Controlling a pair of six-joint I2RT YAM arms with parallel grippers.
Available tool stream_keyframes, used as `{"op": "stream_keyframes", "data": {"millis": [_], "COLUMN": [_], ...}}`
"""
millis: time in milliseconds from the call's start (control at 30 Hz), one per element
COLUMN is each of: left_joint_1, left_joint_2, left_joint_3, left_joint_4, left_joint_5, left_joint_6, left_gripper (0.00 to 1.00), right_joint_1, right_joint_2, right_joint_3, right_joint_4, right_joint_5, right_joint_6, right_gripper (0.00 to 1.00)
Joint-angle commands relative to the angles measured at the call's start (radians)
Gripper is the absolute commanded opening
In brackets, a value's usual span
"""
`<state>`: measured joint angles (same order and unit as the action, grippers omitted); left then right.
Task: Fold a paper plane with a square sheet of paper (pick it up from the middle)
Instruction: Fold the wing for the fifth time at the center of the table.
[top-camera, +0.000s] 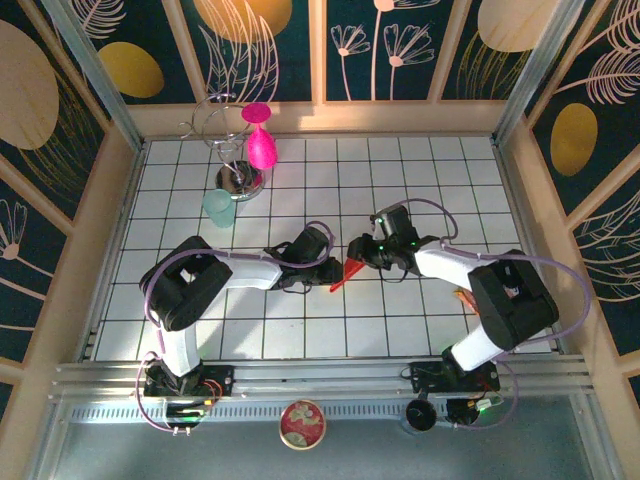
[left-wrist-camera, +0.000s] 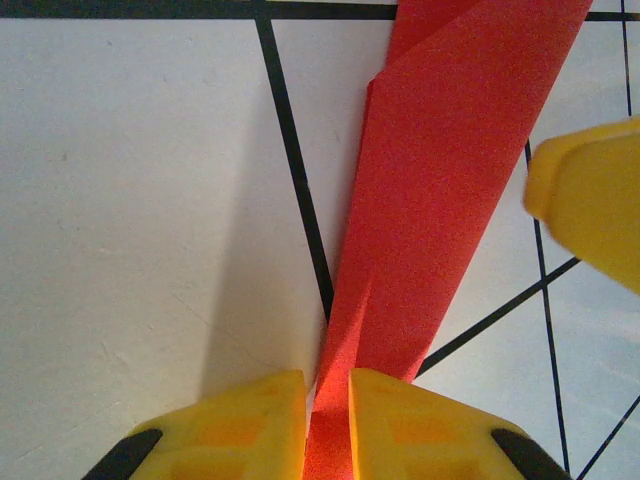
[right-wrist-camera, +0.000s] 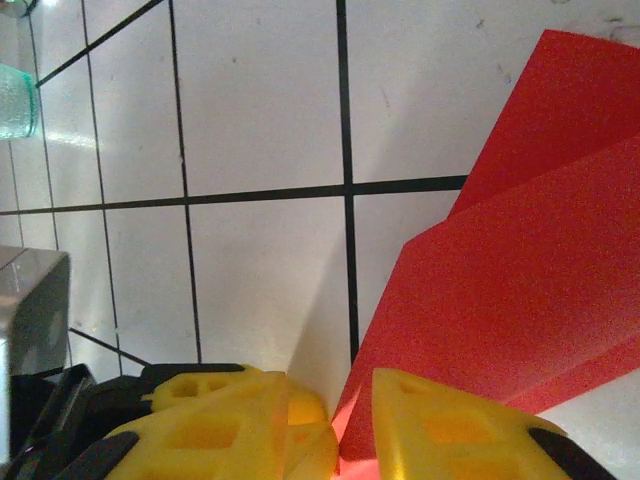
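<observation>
Top view: mid-table, the paper (top-camera: 340, 278) is largely hidden where the left gripper (top-camera: 328, 268) and right gripper (top-camera: 356, 252) meet; a red tip shows. The contents of the cup (top-camera: 220, 207) cannot be made out. Left wrist: fingers (left-wrist-camera: 240, 430) closing on the folded paper, which is cut off at the top. Right wrist: fingers (right-wrist-camera: 460, 430) part open around the paper's lower edge; cup cut off at left.

1. Red creased paper plane (top-camera: 339, 276) lies on white gridded table (top-camera: 400, 180), centre, btwn left gripper (left-wrist-camera: 328, 390) & right gripper (right-wrist-camera: 335, 410).
2. Both have fingers around it: left gripper from its left, right gripper from its right.
3. Magenta plastic goblet (top-camera: 261, 140), metal wire stand (top-camera: 236, 178) & teal plastic cup (top-camera: 219, 208): far-left, well behind plane; cup just before stand.
</observation>
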<state>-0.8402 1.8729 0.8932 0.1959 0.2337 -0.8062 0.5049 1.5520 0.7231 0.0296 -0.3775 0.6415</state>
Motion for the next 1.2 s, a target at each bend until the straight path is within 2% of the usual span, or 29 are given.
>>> {"op": "stream_keyframes", "data": {"millis": [0, 833, 1033, 1167], "left_joint_1": [-0.017, -0.017, -0.017, -0.017], "left_joint_2": [0.119, 0.098, 0.026, -0.065], "left_joint_3": [-0.02, -0.027, -0.01, -0.002], "left_joint_4": [-0.059, -0.065, -0.104, -0.126], "left_joint_5": [-0.053, -0.057, -0.097, -0.162], "left_joint_6": [-0.008, -0.004, 0.006, -0.007], "left_gripper": [0.19, 0.16, 0.19, 0.25], "right_joint_1": [0.0, -0.009, -0.009, -0.009], "right_joint_2": [0.037, 0.171, 0.131, 0.115], "right_joint_3": [0.025, 0.045, 0.031, 0.033], "right_joint_4": [0.038, 0.006, -0.002, -0.01], "right_joint_5": [-0.017, 0.001, 0.005, 0.003], "right_joint_6": [-0.012, -0.057, -0.062, -0.066], "right_gripper": [0.28, 0.24, 0.24, 0.23]}}
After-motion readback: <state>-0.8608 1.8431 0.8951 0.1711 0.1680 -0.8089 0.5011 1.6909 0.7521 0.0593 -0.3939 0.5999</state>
